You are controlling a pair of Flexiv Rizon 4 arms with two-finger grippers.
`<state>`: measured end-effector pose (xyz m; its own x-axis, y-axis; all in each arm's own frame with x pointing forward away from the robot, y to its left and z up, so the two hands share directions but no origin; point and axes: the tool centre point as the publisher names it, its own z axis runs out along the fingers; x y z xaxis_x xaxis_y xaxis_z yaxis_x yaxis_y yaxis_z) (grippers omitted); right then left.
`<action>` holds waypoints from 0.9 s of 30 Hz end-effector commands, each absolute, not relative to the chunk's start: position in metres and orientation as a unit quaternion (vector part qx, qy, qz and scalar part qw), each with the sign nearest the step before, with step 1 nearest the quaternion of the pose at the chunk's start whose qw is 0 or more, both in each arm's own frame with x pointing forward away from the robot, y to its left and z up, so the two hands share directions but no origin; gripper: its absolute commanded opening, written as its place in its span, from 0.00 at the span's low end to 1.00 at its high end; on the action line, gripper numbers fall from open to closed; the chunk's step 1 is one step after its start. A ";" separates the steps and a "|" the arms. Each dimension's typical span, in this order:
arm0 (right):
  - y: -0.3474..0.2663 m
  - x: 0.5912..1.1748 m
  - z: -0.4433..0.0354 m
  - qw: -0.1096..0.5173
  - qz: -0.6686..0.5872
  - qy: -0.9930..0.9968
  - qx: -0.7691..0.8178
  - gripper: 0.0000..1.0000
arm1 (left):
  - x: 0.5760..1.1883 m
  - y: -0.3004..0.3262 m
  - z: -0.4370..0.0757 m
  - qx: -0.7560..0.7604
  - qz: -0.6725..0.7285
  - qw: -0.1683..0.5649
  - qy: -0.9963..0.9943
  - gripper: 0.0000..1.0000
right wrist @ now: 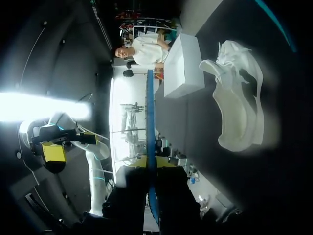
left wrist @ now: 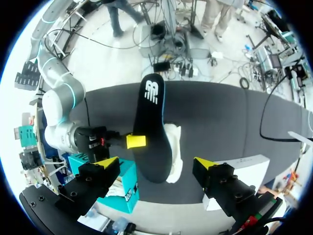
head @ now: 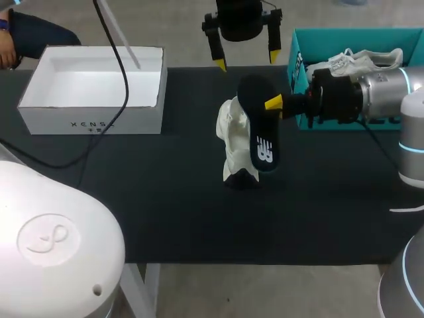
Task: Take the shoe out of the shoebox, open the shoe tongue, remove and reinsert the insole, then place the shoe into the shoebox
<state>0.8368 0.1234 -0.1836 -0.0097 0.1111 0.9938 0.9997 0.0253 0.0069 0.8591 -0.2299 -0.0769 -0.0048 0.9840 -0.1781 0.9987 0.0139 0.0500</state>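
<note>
Evidently the insole (head: 260,122) was out of the shoe (head: 232,142) at this moment. Our right hand (head: 273,104) gripped it by one long edge and held it up off the worktop (head: 165,212), with one yellow tip showing on its face and the other hidden behind. From the right wrist the insole ran edge-on straight out from between the fingers, so we took the hand to be closed on it from both sides, fingers only narrowly apart. We judged it was carried above the shoe so that one end could be tipped down and fed back through the opening. The shoe lay near the middle of the worktop, just under and beside the insole; whether the two touched we could not tell.

Our left hand (head: 244,61) hung over the far edge of the worktop, fingers pointing down, spread wide and holding nothing. From its wrist the insole and shoe lay ahead of it, well apart from both tips. We supposed it was placed there to come in and steady the shoe or hold the tongue back.

The white shoebox (head: 93,118) stood open on our left with nothing in it, ready for the shoe. A teal box (head: 358,32) on our right held another white shoe (head: 361,61).
</note>
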 end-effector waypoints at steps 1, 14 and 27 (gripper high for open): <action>0.127 0.839 -0.185 0.476 -0.468 -0.535 -0.519 0.00 | 0.862 -0.230 -0.077 0.701 -0.045 0.082 0.707 1.00; 0.127 0.840 -0.187 0.479 -0.467 -0.536 -0.515 0.00 | 0.864 -0.238 -0.077 0.704 -0.047 0.087 0.703 1.00; 0.125 0.844 -0.187 0.468 -0.492 -0.520 -0.519 0.00 | 0.870 -0.243 -0.076 0.711 -0.048 0.077 0.697 1.00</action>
<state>0.8464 0.1230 -0.1868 -0.0251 0.0756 0.9968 0.9995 -0.0153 0.0263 0.8674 -0.2410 -0.0779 0.0247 0.9839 -0.1771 0.9987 -0.0165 0.0472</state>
